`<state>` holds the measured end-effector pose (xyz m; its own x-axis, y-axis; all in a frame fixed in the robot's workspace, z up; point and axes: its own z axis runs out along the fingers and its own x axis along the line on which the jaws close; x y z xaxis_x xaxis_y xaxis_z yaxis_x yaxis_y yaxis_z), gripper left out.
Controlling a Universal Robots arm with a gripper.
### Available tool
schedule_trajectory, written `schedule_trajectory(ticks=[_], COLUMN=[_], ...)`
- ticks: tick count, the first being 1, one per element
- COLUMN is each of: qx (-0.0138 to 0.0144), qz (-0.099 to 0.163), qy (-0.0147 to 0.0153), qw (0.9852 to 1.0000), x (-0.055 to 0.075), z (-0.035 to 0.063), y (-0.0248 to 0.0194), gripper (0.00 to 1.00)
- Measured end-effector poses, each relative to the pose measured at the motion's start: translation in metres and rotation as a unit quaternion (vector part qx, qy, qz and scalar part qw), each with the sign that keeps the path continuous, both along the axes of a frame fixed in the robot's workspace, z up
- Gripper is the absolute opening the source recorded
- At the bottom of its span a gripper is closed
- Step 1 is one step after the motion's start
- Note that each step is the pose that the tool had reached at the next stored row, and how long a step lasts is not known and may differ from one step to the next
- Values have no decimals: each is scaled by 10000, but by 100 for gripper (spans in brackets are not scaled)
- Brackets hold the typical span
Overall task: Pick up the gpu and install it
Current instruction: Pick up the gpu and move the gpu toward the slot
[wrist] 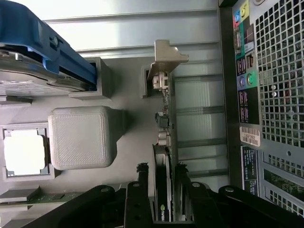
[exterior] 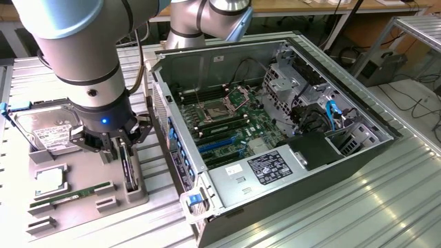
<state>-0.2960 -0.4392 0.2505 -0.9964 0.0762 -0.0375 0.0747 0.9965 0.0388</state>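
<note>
The gpu (exterior: 129,173) stands on edge in a slot of the grey holder tray (exterior: 86,168), at the exterior view's left of the open computer case (exterior: 344,170). My gripper (exterior: 121,147) is lowered straight over it. In the wrist view the dark card (wrist: 165,123) runs edge-on away from the camera, its silvery bracket (wrist: 167,56) at the far end. The gripper (wrist: 161,172) has one black finger on each side of the card, not yet shut on it. The card still sits in its slot.
On the tray lie a silver hard drive (exterior: 48,130) in a blue carrier (wrist: 52,45), a processor chip (exterior: 49,178) and a green memory stick (exterior: 69,196). The case's rear panel (wrist: 275,71) is close beside the gpu. The motherboard (exterior: 227,121) lies exposed inside.
</note>
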Motion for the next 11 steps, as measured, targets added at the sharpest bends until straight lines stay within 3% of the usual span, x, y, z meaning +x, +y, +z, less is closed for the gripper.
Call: schedule_trajectory(ticks=[11], qx=[0], qz=[0], qy=[1], qw=[10000], x=[2], z=[-57], y=[-1], gripper=[36])
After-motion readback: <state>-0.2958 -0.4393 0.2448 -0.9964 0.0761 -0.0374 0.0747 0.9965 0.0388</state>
